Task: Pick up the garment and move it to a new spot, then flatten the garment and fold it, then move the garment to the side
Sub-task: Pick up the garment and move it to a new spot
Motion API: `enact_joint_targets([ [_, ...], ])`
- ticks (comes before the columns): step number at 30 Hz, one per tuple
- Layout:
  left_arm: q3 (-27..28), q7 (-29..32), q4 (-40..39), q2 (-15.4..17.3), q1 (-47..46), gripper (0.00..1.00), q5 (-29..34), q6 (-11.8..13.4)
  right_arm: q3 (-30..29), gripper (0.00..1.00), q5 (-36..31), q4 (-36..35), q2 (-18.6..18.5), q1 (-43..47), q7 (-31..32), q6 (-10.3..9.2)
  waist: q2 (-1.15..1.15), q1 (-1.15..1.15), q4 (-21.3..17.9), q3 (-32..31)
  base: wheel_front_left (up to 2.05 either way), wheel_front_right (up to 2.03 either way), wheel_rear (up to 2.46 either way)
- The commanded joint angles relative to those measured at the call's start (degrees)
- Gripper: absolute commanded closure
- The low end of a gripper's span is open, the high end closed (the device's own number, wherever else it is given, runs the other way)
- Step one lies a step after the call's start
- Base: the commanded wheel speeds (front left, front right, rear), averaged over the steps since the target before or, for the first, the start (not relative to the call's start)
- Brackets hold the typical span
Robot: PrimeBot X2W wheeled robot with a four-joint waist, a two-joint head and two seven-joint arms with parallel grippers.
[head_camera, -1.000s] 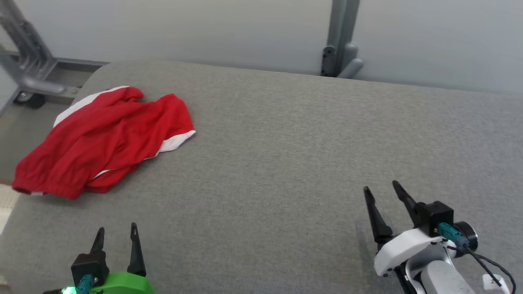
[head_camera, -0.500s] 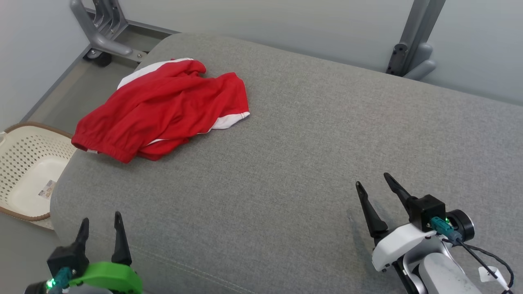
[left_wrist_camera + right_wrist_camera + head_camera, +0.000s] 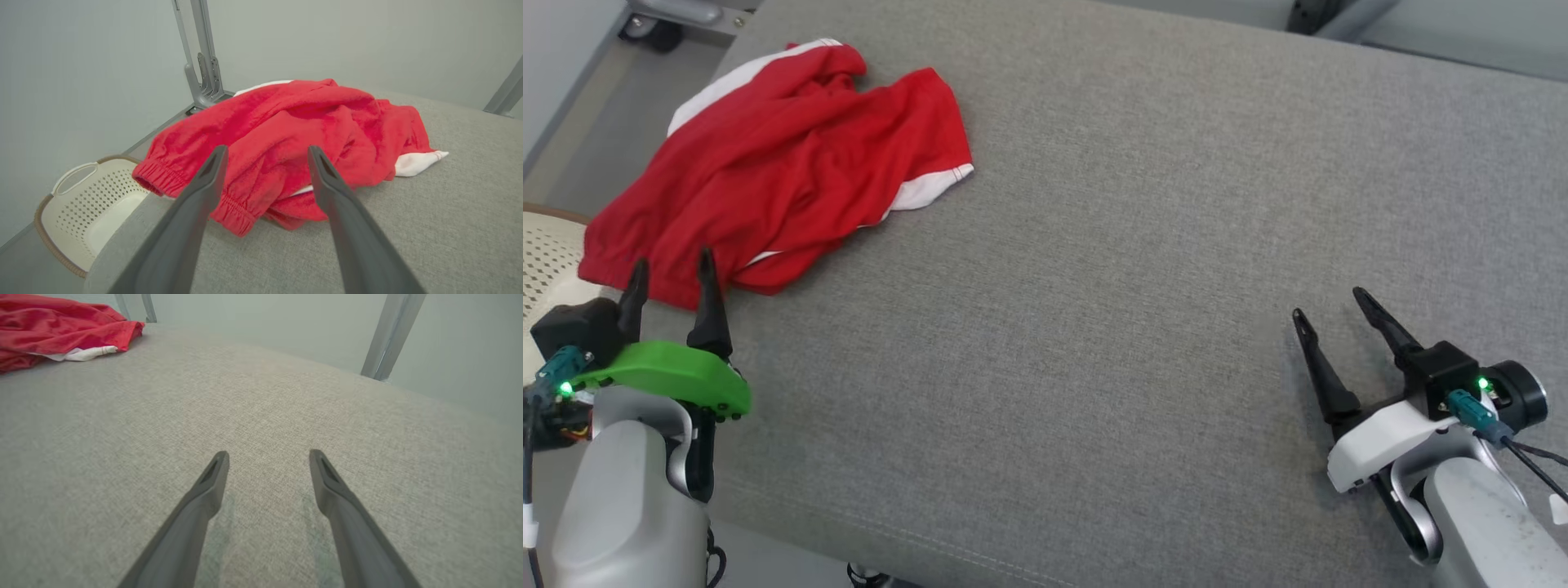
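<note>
Red garment [image 3: 776, 171] with white trim lies crumpled at the far left corner of the grey padded surface [image 3: 1111, 269], elastic cuff end toward the left edge. Left gripper [image 3: 672, 261] hovers at the near-left end of the garment, fingers spread wide, nothing between them. In the left wrist view its tips frame the bunched cuff; can't tell if they touch the cloth. Right gripper [image 3: 1330, 304] sits low over bare fabric at the near right, well apart from the garment, fingers also spread, holding nothing. Cream perforated basket [image 3: 86, 200] is on the floor just off the left edge, below the garment's cuff. Grey metal frame leg [image 3: 202, 61] stands beyond the far left corner
</note>
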Motion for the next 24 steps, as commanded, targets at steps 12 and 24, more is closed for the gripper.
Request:
enact_joint_targets([
  [12, 4.74, 0.01, 10.15, -0.80, -2.18, 0.00, -2.59, 3.21, -2.02, 0.00, -0.20, -1.41, -2.68, -0.53, -0.17, -0.02, 0.00, 0.00, -3.99, 6.38, 0.00, 0.00, 0.00],
  [24, 9.79, 0.02, 8.85, -0.68, -4.07, 1.00, 2.44, 4.36, -0.63, 0.00, 0.30, -0.54, -2.60, -0.44, -0.08, -0.02, 0.00, 0.00, -4.91, 6.95, 0.00, 0.00, 0.00],
])
